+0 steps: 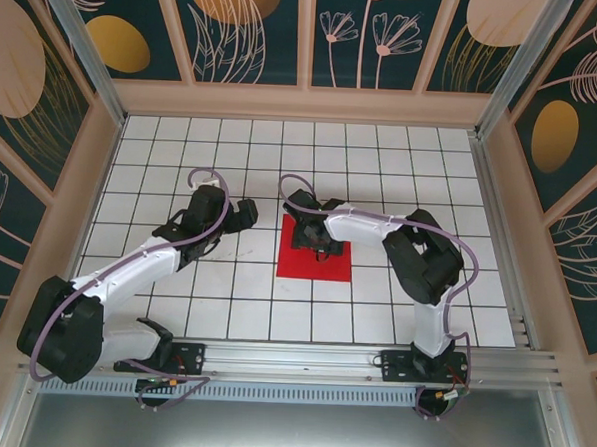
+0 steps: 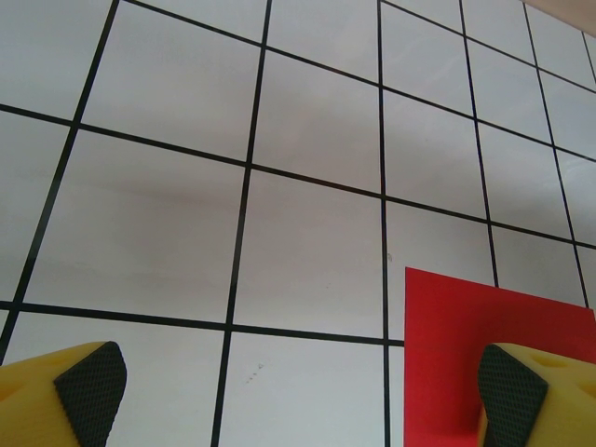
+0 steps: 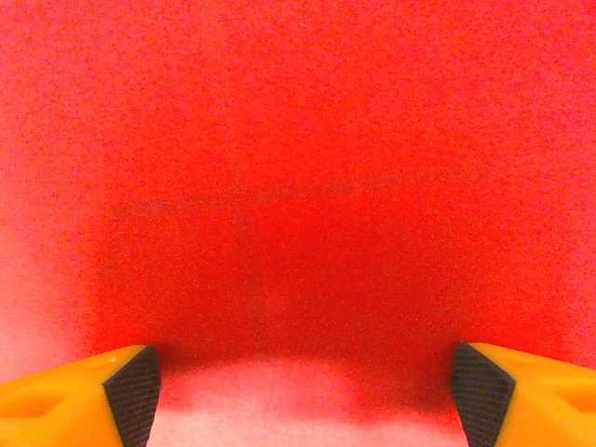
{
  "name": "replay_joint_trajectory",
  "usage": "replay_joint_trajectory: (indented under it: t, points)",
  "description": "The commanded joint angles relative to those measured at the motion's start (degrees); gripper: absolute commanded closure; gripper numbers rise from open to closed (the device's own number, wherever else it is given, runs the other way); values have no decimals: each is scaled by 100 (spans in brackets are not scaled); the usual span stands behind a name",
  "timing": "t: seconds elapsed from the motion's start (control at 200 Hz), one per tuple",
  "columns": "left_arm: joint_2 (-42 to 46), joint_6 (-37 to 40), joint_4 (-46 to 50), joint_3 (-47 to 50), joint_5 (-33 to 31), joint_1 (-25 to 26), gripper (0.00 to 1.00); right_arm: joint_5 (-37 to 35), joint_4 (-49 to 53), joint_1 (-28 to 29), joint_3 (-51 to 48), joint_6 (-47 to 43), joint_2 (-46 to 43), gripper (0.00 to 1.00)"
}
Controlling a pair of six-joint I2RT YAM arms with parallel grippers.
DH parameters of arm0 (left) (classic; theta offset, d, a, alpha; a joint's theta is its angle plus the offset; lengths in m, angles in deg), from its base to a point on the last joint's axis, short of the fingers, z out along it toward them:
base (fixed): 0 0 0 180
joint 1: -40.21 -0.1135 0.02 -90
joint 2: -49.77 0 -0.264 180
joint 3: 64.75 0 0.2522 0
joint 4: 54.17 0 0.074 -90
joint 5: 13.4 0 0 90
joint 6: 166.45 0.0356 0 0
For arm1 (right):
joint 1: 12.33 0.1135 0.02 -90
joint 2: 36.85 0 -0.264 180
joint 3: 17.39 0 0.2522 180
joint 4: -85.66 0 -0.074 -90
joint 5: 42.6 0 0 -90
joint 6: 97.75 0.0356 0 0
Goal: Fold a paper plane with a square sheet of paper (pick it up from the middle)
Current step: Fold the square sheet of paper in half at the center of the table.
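Observation:
The square sheet of paper (image 1: 296, 263) is bright red and lies flat and unfolded on the white grid table, about two tiles wide. My right gripper (image 1: 319, 247) hangs just over the sheet's middle, pointing down, open. In the right wrist view its fingertips (image 3: 130, 405) stand wide apart at the bottom corners, with the red paper (image 3: 298, 140) behind them and nothing between them. My left gripper (image 1: 245, 217) is open over bare tiles just left of the sheet. In the left wrist view the paper's corner (image 2: 447, 335) lies by the right finger (image 2: 512, 396).
The white gridded table (image 1: 181, 167) is bounded by wooden walls on three sides and an aluminium rail (image 1: 371, 363) at the near edge. Both arm bases sit on that rail. Bare tiles lie around the sheet on every side.

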Motion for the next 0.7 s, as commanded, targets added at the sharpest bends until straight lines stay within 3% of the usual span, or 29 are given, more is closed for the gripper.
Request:
replay_joint_trajectory:
  t: [0.0,0.385,0.49,0.69]
  points:
    - [123,140,11,75,-28,-26,1,341,57,48,-308,-68,680,22]
    - [160,133,107,38,-58,-27,1,437,-141,33,-111,-335,430,33]
    - [150,119,154,-28,-49,-32,1,439,-242,-19,-85,-337,183,52]
    - [161,106,243,-90,-83,-26,1,425,-378,-99,-64,-379,-238,71]
